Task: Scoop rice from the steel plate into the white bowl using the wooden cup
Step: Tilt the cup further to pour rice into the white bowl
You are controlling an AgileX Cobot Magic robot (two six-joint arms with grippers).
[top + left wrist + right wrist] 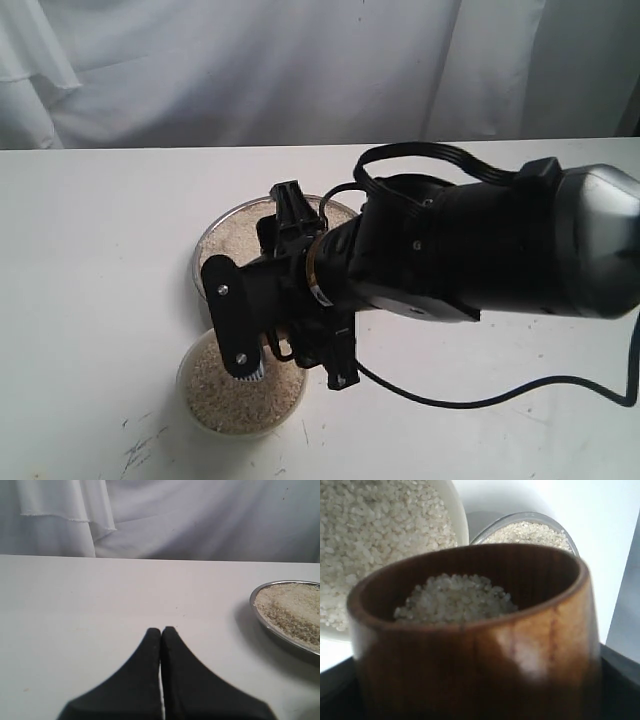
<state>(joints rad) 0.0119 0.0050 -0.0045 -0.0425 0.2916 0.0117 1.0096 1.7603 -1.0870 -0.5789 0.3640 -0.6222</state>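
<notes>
My right gripper [283,332] is shut on the wooden cup [485,650], which stands nearly upright and holds a mound of rice [455,597]. The cup hangs between the steel plate [200,250] and the white bowl [183,385], by the bowl's far rim. The gripper's body mostly hides the cup in the exterior view. Both dishes hold rice: a flat layer [235,235] in the plate, a fuller heap [235,400] in the bowl. My left gripper [161,630] is shut and empty, high over the bare table, well to one side of the plate [260,615].
The right arm [480,250] reaches in from the right and covers the plate's right half. Its black cable [480,395] trails across the white table [100,250]. White cloth [250,60] hangs behind the table's far edge.
</notes>
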